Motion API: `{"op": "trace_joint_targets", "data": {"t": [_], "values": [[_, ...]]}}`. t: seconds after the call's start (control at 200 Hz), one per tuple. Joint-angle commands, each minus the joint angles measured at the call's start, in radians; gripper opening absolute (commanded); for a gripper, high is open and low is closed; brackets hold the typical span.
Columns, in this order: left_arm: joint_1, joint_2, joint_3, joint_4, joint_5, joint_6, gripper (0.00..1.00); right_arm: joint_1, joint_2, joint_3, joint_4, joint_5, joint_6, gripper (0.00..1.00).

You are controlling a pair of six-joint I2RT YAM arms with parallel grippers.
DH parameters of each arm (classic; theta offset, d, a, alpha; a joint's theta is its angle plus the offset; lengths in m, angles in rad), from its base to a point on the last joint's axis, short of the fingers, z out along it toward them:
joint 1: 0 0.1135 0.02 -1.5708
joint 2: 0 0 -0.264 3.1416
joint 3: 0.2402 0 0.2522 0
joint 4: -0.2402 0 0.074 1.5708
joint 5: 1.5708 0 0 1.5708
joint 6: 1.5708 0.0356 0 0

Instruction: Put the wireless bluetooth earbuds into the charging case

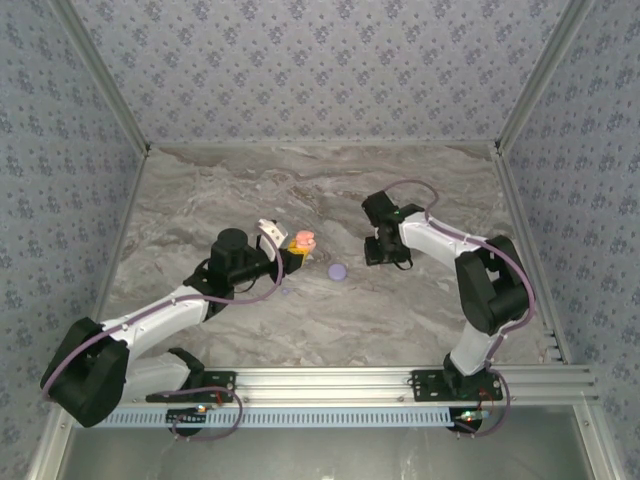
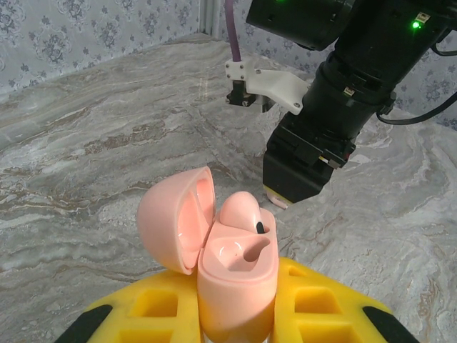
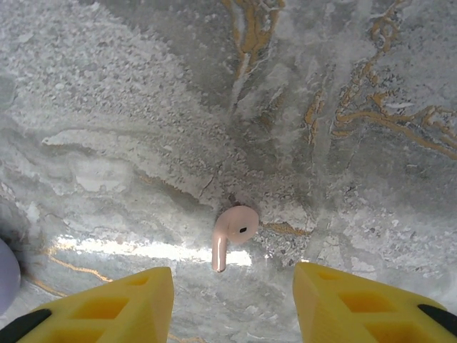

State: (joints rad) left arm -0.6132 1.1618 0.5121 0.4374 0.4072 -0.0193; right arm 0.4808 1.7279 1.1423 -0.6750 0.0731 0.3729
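Loose earbud [image 3: 232,229]: pale pink, flat on the table [image 3: 143,107], right of the case in the top view.
Long axis: head away from the right wrist camera, stem pointing back toward it, slanted a little left.
Right gripper [image 3: 233,282]: half open, holding nothing, hanging right over the loose earbud.
Bearing: bud sits between the two yellow fingers [image 3: 121,307] and a little ahead of the tips; stem runs across their closing line, so closing would likely squeeze it from the sides.
Nearer arm: the right, by far; the pick looks like its job.
Case [image 2: 235,286]: pink, lid [image 2: 175,214] hinged open to the left, mouth up.
Seated earbud [image 2: 241,209]: pink, already in the far well.
Free slot [image 2: 246,251]: near well, empty, waiting for the loose one.
Left gripper [image 2: 239,307]: pinching the case by its lower body, holding it upright above the table.
Gap: case and loose earbud near but apart, the right gripper over the earbud in the left wrist view.
Lavender disc [image 1: 338,271]: on the table between the two grippers, untouched.
Lavender speck [image 1: 285,291]: near the left gripper; perhaps another bud, too small to tell.
Stage: first pink bud in, second not yet picked.
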Motion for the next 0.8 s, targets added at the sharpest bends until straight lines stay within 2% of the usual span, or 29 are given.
{"op": "trace_joint_targets", "data": {"t": [0.0,0.215,0.475,0.795], "values": [[-0.002,-0.001,0.025,0.018,0.012,-0.002,0.17,-0.017,0.035,0.029,-0.004,-0.041,0.091,0.49],[-0.001,-0.001,0.025,0.019,0.011,0.0,0.17,-0.021,0.08,0.041,-0.003,-0.073,0.117,0.45],[-0.002,0.001,0.028,0.018,0.011,0.003,0.17,-0.027,0.114,0.092,-0.028,-0.046,0.127,0.41],[-0.002,0.005,0.028,0.018,0.011,0.003,0.17,-0.027,0.13,0.103,-0.06,-0.002,0.126,0.41]]}}
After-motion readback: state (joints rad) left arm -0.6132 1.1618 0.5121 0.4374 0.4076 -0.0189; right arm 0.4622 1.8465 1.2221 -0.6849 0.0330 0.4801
